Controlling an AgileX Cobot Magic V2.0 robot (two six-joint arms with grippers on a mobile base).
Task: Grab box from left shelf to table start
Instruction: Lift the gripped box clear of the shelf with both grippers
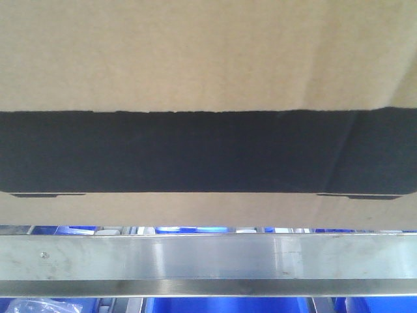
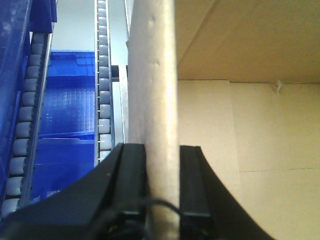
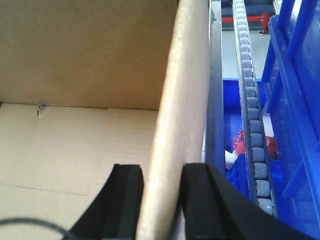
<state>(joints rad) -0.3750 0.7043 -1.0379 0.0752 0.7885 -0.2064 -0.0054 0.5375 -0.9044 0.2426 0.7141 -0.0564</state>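
Observation:
The brown cardboard box point(image 1: 195, 52) with its black printed band fills the front view, just above the shelf's brushed silver rail point(image 1: 208, 257). In the left wrist view my left gripper point(image 2: 162, 187) is shut on the box's left wall point(image 2: 152, 90), one finger inside the open box and one outside. In the right wrist view my right gripper point(image 3: 162, 200) is shut on the box's right wall point(image 3: 182, 90) the same way. The empty box floor shows in both wrist views. The table is out of view.
Blue plastic bins point(image 1: 221, 305) sit below and behind the rail. Grey roller tracks point(image 2: 104, 90) and blue bins point(image 2: 65, 115) flank the box on the left; a roller track point(image 3: 252, 110) and blue bins point(image 3: 295, 100) flank it on the right.

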